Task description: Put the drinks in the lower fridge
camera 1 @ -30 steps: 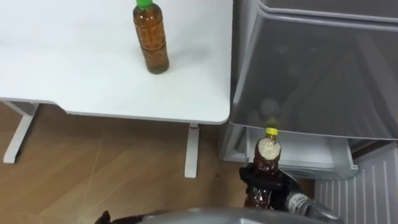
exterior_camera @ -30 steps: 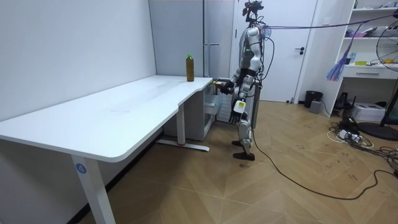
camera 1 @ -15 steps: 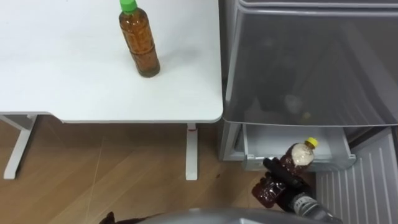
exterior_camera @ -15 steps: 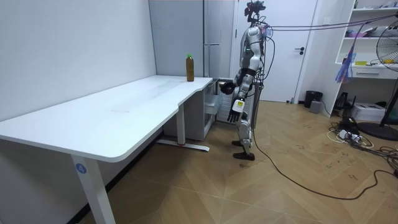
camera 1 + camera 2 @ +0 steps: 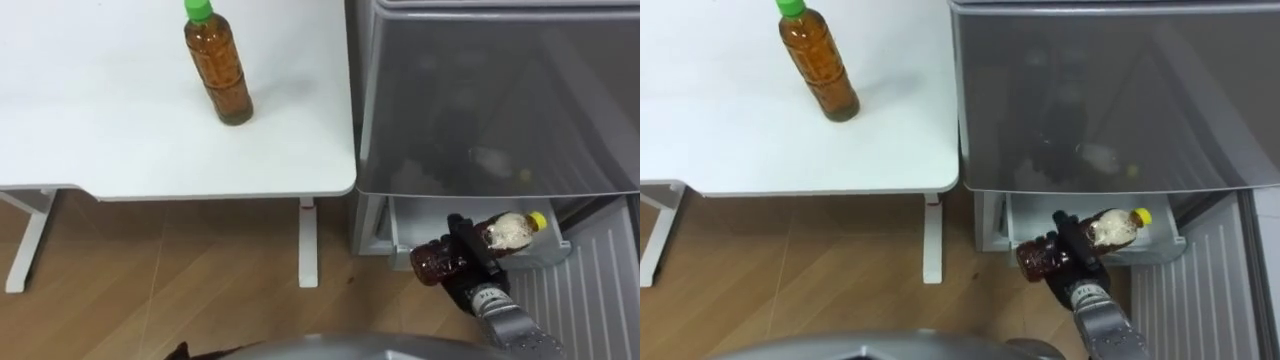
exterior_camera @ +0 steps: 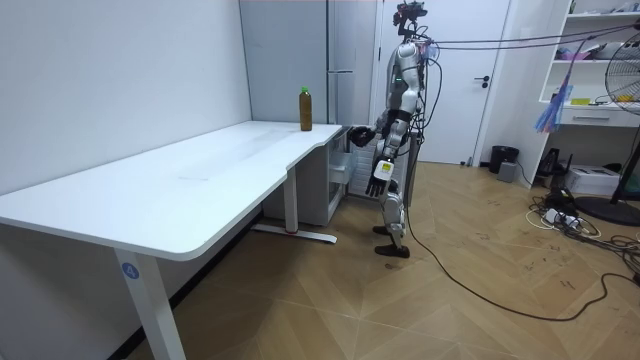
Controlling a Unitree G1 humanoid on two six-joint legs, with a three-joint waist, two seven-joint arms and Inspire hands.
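Grips the yellow-capped bottle [image 5: 505, 232] in the right hand [image 5: 468, 268], fingers curled round its dark lower half. Holds it tipped almost onto its side, base to the hand's left, cap out to the hand's right and slightly farther off. Lets the left hand [image 6: 378, 178] hang beside the thigh, well apart from the right one, fingers loose and pointing down. Stands upright on the wooden floor [image 5: 200, 270], facing the open fridge [image 6: 345, 50], right arm bent forward at about waist height in the room view.

Just past the right hand, under the bottle's neck: the white drawer [image 5: 415, 228] at the bottom of the fridge, pulled out. Cannot tell whether bottle and drawer rim touch.

Above and beyond the hand: a large grey glossy fridge door, shut, with dim reflections of the hand and bottle on it.

Far to the hand's left and farther off: a white table [image 5: 110, 140], its edge just beside the fridge, carrying the green-capped bottle [image 5: 218, 62], upright, near the table corner closest to the fridge, well apart from the hand.
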